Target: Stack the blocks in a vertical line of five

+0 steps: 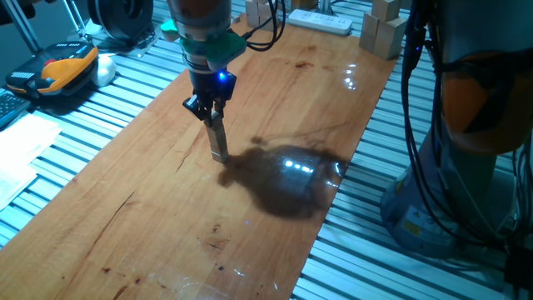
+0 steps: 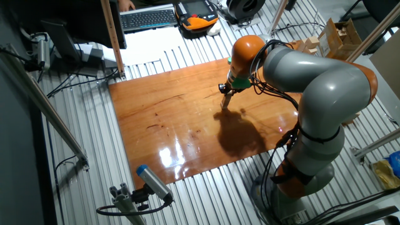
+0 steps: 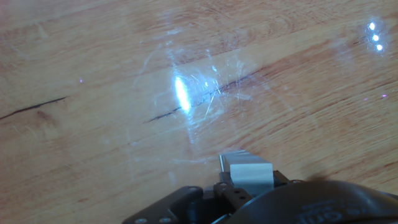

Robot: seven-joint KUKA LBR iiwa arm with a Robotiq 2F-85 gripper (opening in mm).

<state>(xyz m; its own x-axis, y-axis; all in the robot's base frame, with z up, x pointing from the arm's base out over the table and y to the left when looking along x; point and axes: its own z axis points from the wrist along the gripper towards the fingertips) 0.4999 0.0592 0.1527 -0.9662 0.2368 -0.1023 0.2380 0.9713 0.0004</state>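
My gripper [image 1: 219,153] stood clenched, fingertips above the wooden board [image 1: 166,208]. The hand view showed scratched wood and a small grey block between my fingers; no other small blocks appeared anywhere. Both fixed views showed larger wooden blocks [image 1: 383,33] beyond the board.

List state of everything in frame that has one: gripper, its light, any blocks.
gripper: low over the wooden board, fingers closed on a small grey block
gripper light: lit blue
small task blocks: one visible, grey, held in the gripper
large wooden blocks: standing off the board's far corner, untouched
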